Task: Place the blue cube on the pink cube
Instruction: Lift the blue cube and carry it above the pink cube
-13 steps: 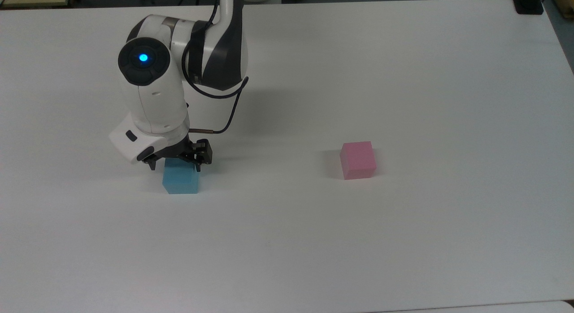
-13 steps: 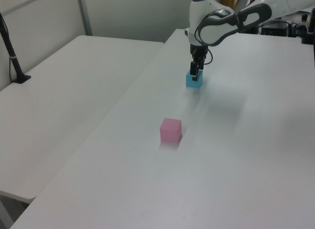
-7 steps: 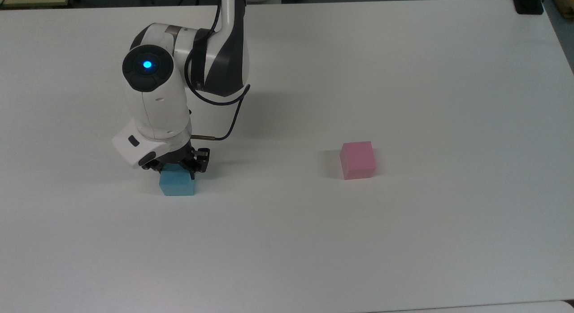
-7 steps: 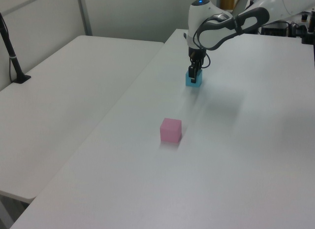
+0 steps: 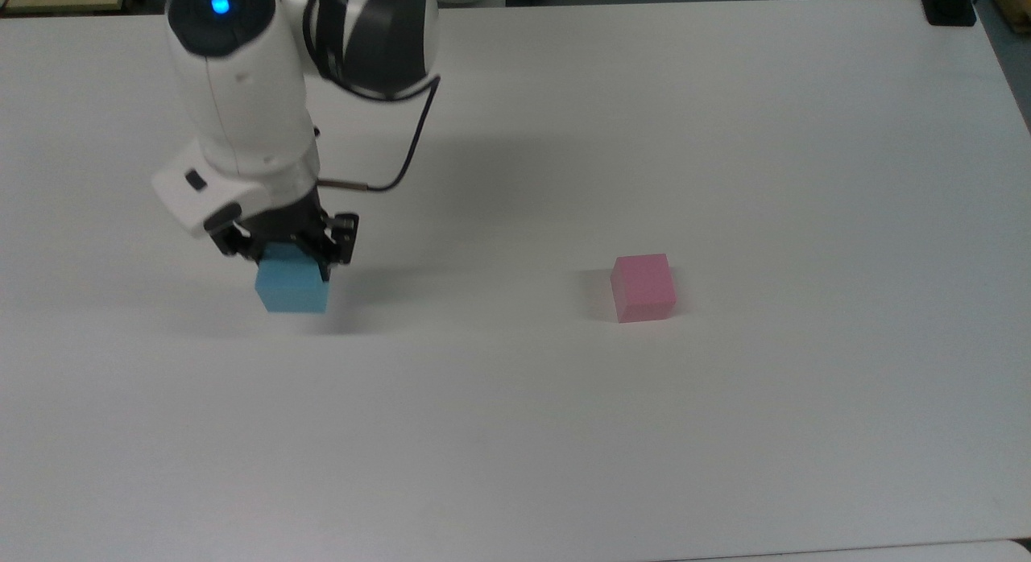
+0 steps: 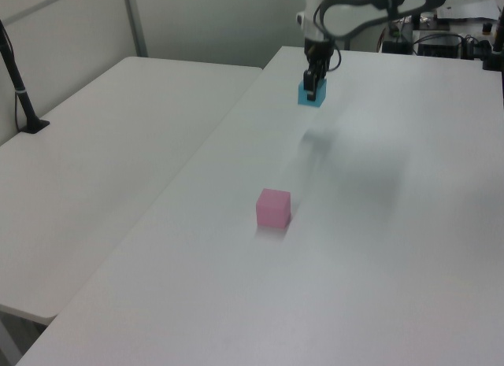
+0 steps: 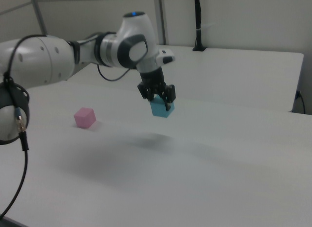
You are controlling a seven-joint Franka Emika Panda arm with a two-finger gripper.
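In the top view, the matte blue cube [image 5: 292,287] is gripped by the claw [image 5: 291,252] at the top view's left; the pink cube [image 5: 642,287] is seen resting well apart on the smooth white tabletop [image 5: 725,143]. In the left view, the blue cube [image 6: 311,94] is held clear above the tabletop [image 6: 378,248], beyond the pink cube [image 6: 273,208]; in the right view, the blue cube [image 7: 161,109] is clamped aloft, its shadow cast below.

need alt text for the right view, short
A white robot arm's gripper holds a blue cube in the air above a white table. A pink cube sits on the table toward the right view's left.
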